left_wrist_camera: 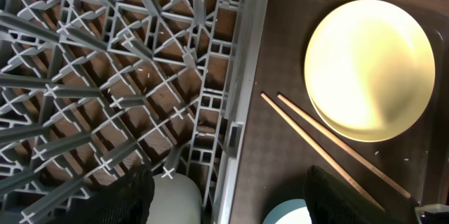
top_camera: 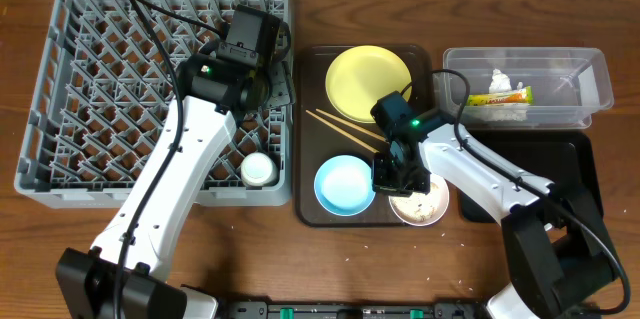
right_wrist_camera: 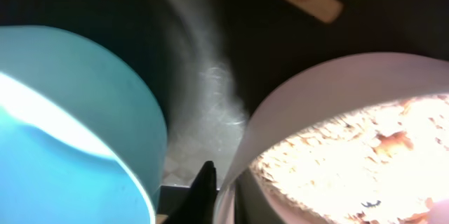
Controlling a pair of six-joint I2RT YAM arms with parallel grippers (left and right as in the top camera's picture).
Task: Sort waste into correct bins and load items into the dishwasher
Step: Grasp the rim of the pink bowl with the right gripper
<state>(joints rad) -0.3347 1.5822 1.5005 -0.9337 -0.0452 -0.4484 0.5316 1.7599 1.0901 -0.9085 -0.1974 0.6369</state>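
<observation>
The grey dish rack point(top_camera: 120, 99) holds a small white cup point(top_camera: 258, 168) near its front right corner. My left gripper point(left_wrist_camera: 228, 203) is open and empty over the rack's right edge point(left_wrist_camera: 242, 90), with the cup point(left_wrist_camera: 179, 199) between its fingers' line. On the brown tray point(top_camera: 310, 139) are the yellow plate point(top_camera: 366, 81), chopsticks point(top_camera: 345, 129), light blue bowl point(top_camera: 343, 183) and white bowl point(top_camera: 422, 204) with rice scraps point(right_wrist_camera: 351, 147). My right gripper point(right_wrist_camera: 228, 192) straddles the white bowl's rim point(right_wrist_camera: 280, 112), shut on it. The green-and-yellow wrapper point(top_camera: 497, 98) lies in the clear container point(top_camera: 590, 74).
The shallow black tray point(top_camera: 570, 174) lies front right, partly under my right arm. A crumpled white scrap point(top_camera: 500, 81) is in the clear container beside the wrapper. The blue bowl point(right_wrist_camera: 70, 126) stands close to the left of the white bowl. A few crumbs lie on the table's front.
</observation>
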